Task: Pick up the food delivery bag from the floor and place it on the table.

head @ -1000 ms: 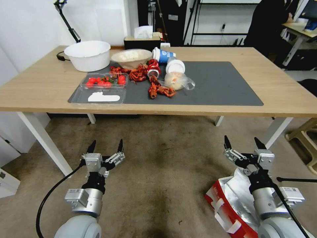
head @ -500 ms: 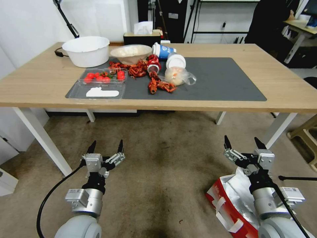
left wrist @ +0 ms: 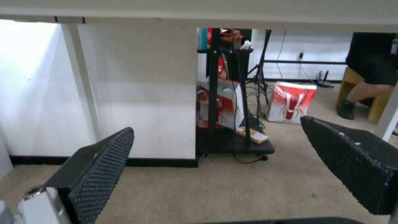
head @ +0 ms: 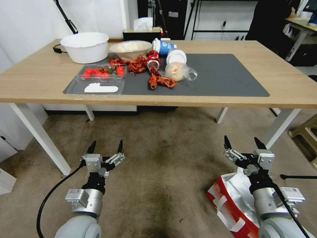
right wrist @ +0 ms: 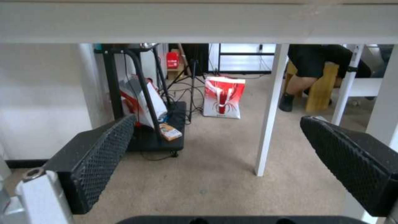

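We are holding both claws spread and empty above the floor (head: 158, 172), so the right gripper (head: 242, 144) should be dropping onto a strap of the food delivery bag (head: 231, 201) lying under its arm, left gripper (head: 105, 147) idle, short of the table (head: 284, 82)

The bench (head: 290, 89) is smooth light wood under a matt dark grey mat (head: 228, 76). The floor (head: 165, 155) looks matt, rough and stained. The bag (head: 231, 205) is glossy red paper with crinkled silver foil inside; the gripper pads (left wrist: 99, 168) are black, dimpled rubber.
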